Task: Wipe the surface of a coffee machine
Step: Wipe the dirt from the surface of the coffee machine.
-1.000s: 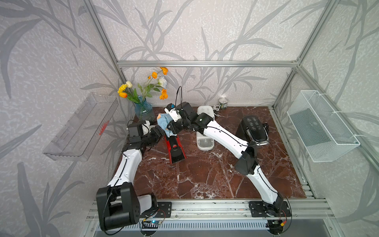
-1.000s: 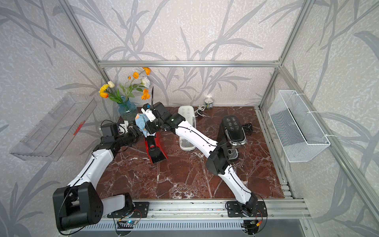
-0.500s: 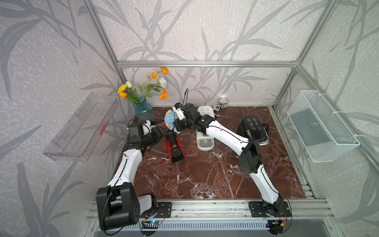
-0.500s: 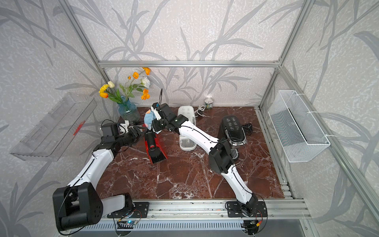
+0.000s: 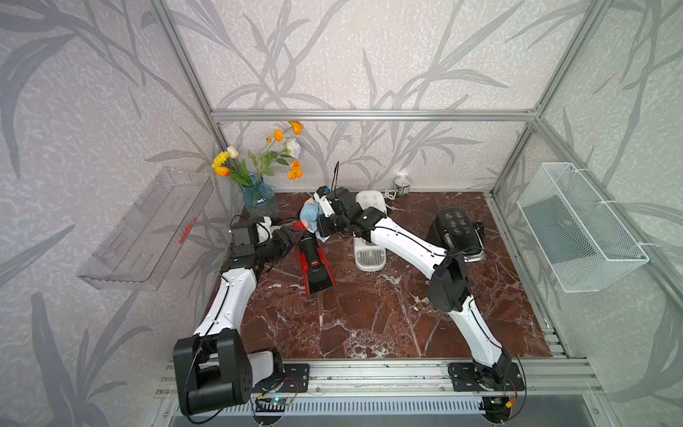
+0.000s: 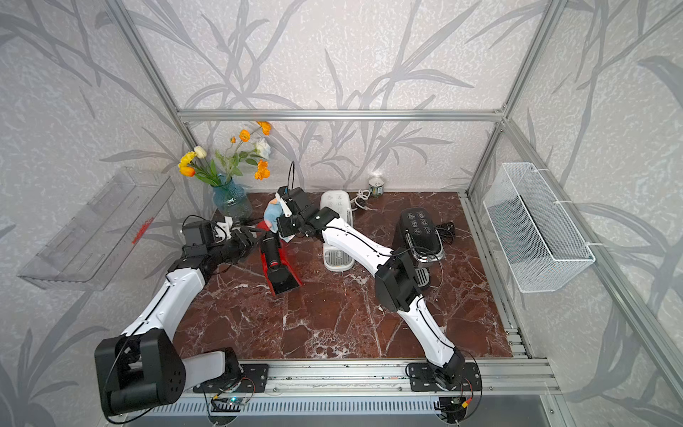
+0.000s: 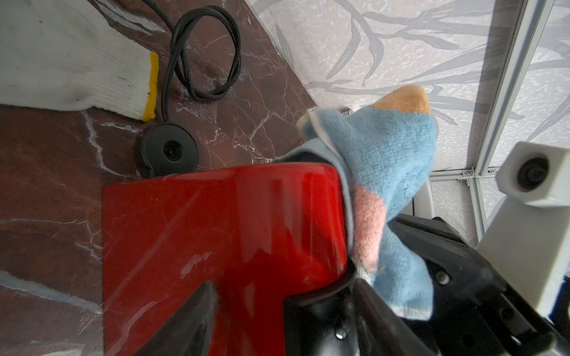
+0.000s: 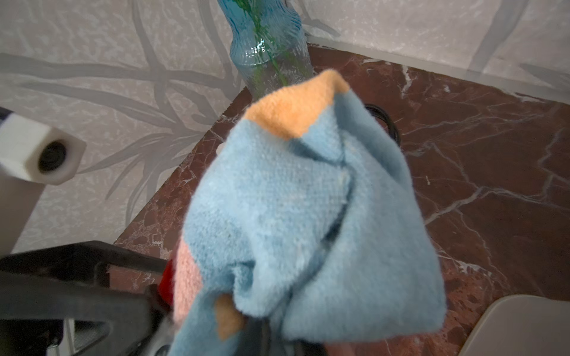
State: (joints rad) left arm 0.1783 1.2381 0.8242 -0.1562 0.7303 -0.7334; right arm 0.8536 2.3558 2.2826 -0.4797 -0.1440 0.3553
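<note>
Glossy red coffee machine stands on the brown marble table near the blue glass flower vase; the right gripper has its jaws pinched on a bunched blue terry cloth at the machine's vase-side top; the left gripper sets its jaws astride that top, grip impossible to tell
</note>
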